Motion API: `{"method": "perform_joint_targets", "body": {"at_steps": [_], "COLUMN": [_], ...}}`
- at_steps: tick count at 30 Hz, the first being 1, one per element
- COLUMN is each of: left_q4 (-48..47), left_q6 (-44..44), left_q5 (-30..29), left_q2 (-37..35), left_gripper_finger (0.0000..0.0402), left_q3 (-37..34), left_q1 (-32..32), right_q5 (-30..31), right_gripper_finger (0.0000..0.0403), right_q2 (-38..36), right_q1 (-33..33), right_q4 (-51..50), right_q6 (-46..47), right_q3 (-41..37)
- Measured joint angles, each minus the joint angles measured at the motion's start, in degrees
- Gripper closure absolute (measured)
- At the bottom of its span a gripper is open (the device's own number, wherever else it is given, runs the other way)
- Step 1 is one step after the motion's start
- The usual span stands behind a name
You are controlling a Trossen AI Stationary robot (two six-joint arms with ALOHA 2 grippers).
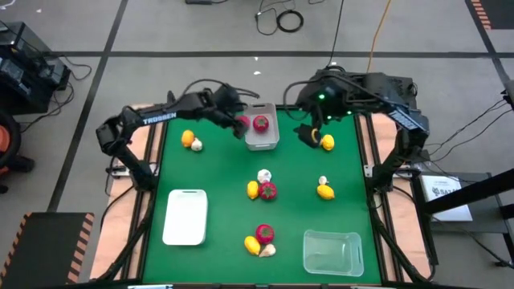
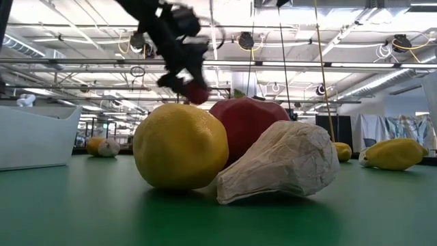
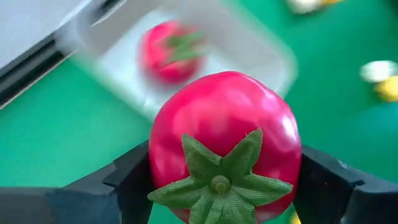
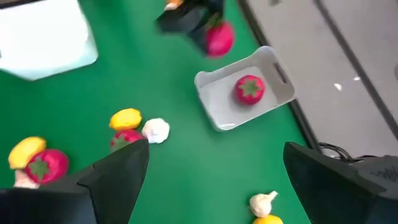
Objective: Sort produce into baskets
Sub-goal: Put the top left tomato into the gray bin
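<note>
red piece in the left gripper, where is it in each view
High: red piece just left of the grey-white bin.
Low: top centre, held in the air.
Left wrist: centre, between the fingers.
Right wrist: top centre.
Shared landmark: the bin.

Bright overhead light; wrist views motion-blurred.

Counted from above, the table holds four red round toy pieces with green tops: one held up in the air [image 1: 242,123], one in the bin [image 1: 261,124], one mid-table [image 1: 268,191], one near the front [image 1: 264,234]. Yellow oval lemons number five [image 1: 187,138] [image 1: 327,143] [image 1: 253,189] [image 1: 325,192] [image 1: 251,246]. Whitish-beige garlic bulbs number four [image 1: 197,145] [image 1: 263,176] [image 1: 324,181] [image 1: 267,250]. Three containers: a deep grey-white bin [image 1: 262,144], a shallow white tray [image 1: 185,217], a clear plastic tub [image 1: 332,252].
</note>
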Motion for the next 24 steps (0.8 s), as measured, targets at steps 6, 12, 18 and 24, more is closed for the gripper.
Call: {"method": "perform_joint_targets", "body": {"at_steps": [6, 12, 18, 24], "left_q4": [8.3, 6.4, 6.7, 6.7], "left_q6": [-6.1, -7.7, -6.6, -6.3], "left_q5": [-1.1, -0.8, -1.5, -4.3], "left_q2": [5.6, 13.3, 17.2, 17.5], "left_gripper_finger": [0.0107, 0.0107, 0.0107, 0.0107], "left_q3": [1.4, 6.0, 8.8, 8.9], "left_q1": [-3.9, -3.8, -3.8, -3.8], "right_q5": [0.2, 0.2, 0.1, 0.0], "right_gripper_finger": [0.0041, 0.0041, 0.0041, 0.0041], "right_q2": [-2.3, -3.1, -3.3, -3.8], "right_q1": [0.0, 0.5, 2.5, 4.1], "right_q4": [-0.1, -0.3, -0.3, -0.3], "right_q6": [0.4, -0.2, -3.7, -8.2], "right_q3": [0.0, 0.0, 0.0, -0.1]}}
